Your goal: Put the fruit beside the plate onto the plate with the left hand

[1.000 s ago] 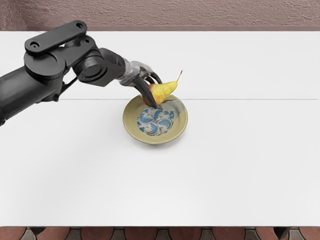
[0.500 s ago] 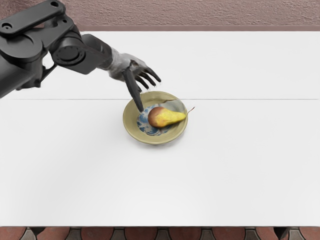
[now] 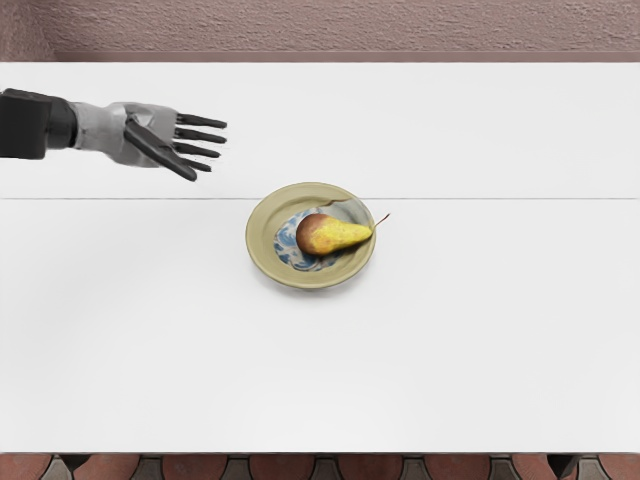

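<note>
A yellow pear (image 3: 330, 235) with a reddish base lies on its side in the olive plate (image 3: 262, 245), which has a blue pattern at its centre. The pear's stem points right, over the plate's rim. My left hand (image 3: 190, 145) hovers up and to the left of the plate, well apart from it, fingers spread straight and holding nothing. Its arm enters from the left edge. The right arm does not show.
The white table (image 3: 450, 330) spreads wide around the plate, with a faint seam running across at the plate's far rim. A brown textured wall runs along the back, and tiled floor shows below the front edge.
The hand let go of the pear, which dropped onto the plate and settled on its side. The left arm then pulled back to the left, fingers spread.
</note>
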Robot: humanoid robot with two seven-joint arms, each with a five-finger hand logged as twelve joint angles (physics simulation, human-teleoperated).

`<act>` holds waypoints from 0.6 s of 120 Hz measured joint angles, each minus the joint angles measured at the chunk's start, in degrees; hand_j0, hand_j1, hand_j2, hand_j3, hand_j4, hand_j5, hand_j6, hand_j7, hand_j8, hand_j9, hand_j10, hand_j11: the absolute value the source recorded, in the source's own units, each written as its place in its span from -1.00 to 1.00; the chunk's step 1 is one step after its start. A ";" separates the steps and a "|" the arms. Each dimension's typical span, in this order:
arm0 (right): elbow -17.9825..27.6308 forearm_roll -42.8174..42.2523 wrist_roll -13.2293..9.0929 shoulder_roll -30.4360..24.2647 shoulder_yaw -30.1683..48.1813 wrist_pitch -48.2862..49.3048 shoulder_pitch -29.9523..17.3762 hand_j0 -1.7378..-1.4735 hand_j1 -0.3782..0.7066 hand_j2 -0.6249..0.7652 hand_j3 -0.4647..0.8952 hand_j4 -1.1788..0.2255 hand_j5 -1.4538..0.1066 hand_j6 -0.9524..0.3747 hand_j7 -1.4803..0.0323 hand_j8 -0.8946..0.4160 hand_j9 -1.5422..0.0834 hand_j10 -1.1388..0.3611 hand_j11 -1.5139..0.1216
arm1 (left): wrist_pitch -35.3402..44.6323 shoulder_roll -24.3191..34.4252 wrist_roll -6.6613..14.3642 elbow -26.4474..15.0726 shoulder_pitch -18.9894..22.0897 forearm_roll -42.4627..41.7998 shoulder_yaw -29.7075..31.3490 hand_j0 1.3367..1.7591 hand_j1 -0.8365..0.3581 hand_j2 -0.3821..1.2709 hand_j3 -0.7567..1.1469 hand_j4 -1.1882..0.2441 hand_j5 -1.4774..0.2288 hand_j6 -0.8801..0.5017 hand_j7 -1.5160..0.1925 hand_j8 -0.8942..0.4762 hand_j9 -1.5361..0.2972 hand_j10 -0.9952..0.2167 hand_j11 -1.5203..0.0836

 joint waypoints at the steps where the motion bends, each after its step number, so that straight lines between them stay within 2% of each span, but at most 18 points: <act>1: 0.00 0.00 0.00 0.00 0.00 0.00 0.00 -0.40 -0.91 -0.11 -0.32 0.66 0.84 0.41 0.93 0.34 0.87 0.50 0.83 | -0.01 0.32 0.00 0.00 0.34 -0.40 -0.11 0.52 0.94 -0.53 -0.21 0.63 0.69 0.25 0.74 0.28 0.64 0.61 0.85; 22: -0.02 0.07 0.00 0.00 0.00 -0.07 -0.02 -0.40 -0.91 -0.11 -0.32 0.66 0.84 0.41 0.93 0.34 0.87 0.50 0.83 | -0.03 4.51 0.00 0.01 2.72 -4.85 -1.25 0.52 0.95 -0.53 -0.21 0.64 0.71 0.26 0.75 0.29 0.65 0.62 0.87; 72: -0.02 0.09 0.00 0.00 0.00 -0.09 -0.04 -0.40 -0.91 -0.11 -0.32 0.66 0.84 0.41 0.93 0.34 0.87 0.50 0.83 | -0.04 13.36 0.00 0.01 5.76 -5.77 -1.27 0.52 0.97 -0.54 -0.21 0.65 0.72 0.26 0.76 0.30 0.66 0.63 0.88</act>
